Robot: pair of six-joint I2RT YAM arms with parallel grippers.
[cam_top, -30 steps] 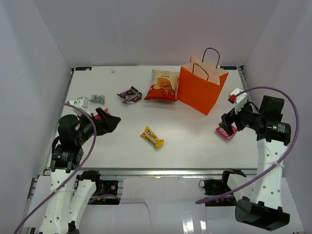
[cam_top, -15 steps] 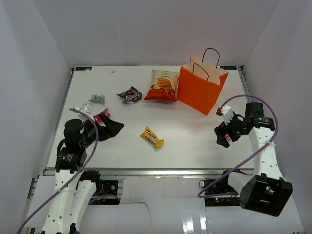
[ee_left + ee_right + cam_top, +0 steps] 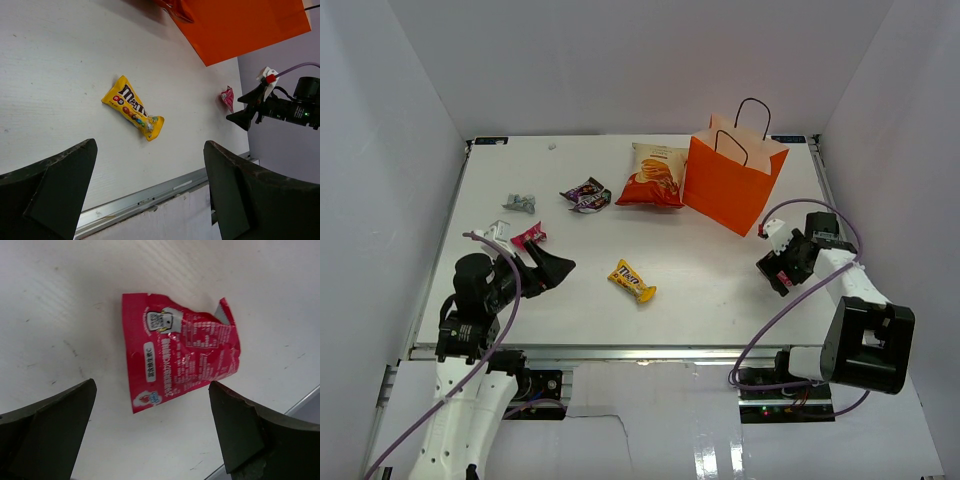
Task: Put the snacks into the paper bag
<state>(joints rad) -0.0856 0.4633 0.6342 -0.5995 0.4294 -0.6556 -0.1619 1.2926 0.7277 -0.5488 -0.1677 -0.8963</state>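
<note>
The right gripper (image 3: 151, 386) is low over the table (image 3: 720, 300) with its jaws spread wide and nothing in them. Flat on the table between its two fingers lies the red packet (image 3: 180, 360), and that is what the next move hangs on. In the wrist view the packet sits just ahead of the fingertips rather than level with them, and a shade toward the right-hand finger. I'd say the gripper needs to come forward and down a touch before it closes. The packet is crumpled and close to square, so I can't say for sure which way its long axis runs; its print runs roughly along the fingers.

The bag (image 3: 728, 185) stands upright near this arm, further up the table and a little to its left. The right arm is plainly the one to carry the packet there.

Across the table the left gripper (image 3: 558, 267) is also wide open and empty. It points at the yellow packet (image 3: 134, 107), which lies slantwise, apart from its fingers and nearer to it than to the right arm.
</note>
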